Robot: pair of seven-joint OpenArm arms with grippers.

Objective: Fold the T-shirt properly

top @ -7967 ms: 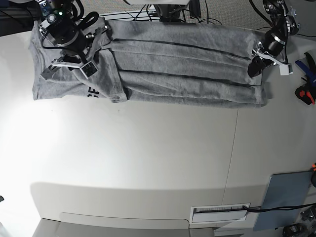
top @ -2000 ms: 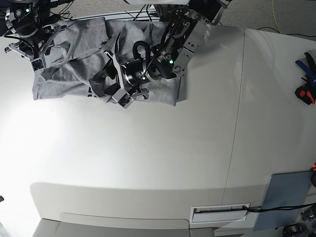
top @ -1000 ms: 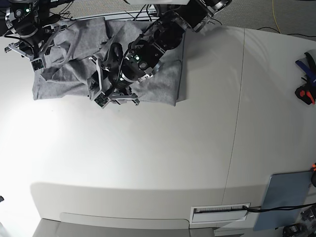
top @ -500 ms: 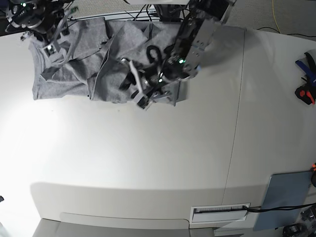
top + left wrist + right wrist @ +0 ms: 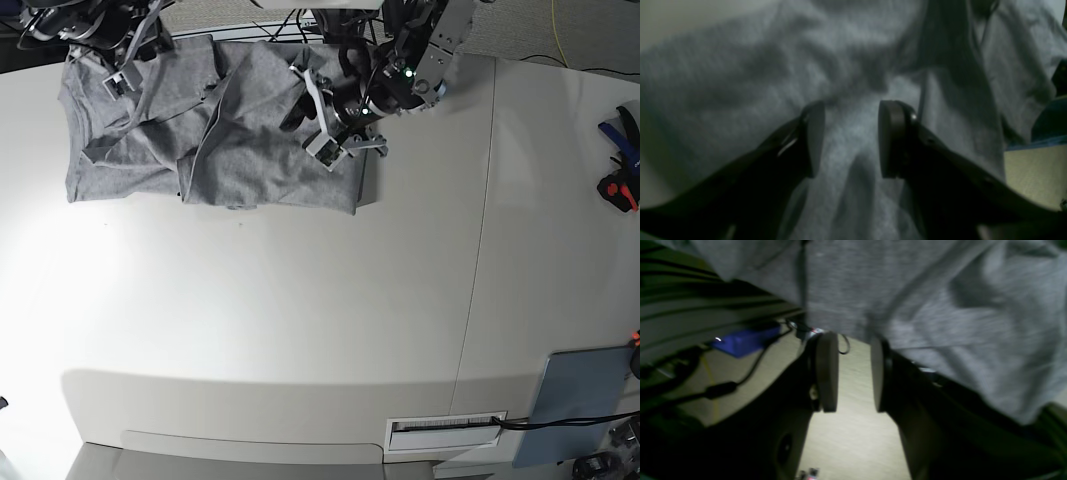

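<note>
The heather-grey T-shirt [image 5: 230, 150] lies crumpled and doubled over at the table's back left, plain side up, with loose folds near its middle. My left gripper [image 5: 314, 128] hovers open over the shirt's right part, about midway between the front and back edges. In the left wrist view its fingers [image 5: 813, 140] stand apart above grey cloth [image 5: 853, 83], holding nothing. My right gripper [image 5: 122, 68] is at the shirt's back-left corner. In the right wrist view its pads [image 5: 826, 373] are apart and empty, just off the edge of the shirt [image 5: 940, 306], with floor showing between them.
Hand tools [image 5: 620, 165] lie at the right edge. A grey-blue pad [image 5: 580, 400] and a white labelled plate [image 5: 445, 430] sit at the front right. Cables run along the table's back edge [image 5: 300, 25]. A blue box [image 5: 746, 340] and cables lie below the table.
The shirt's right half now lies folded over the left. In the last second my left arm drew back from the shirt's front edge toward the back right; the right arm shifted slightly right.
</note>
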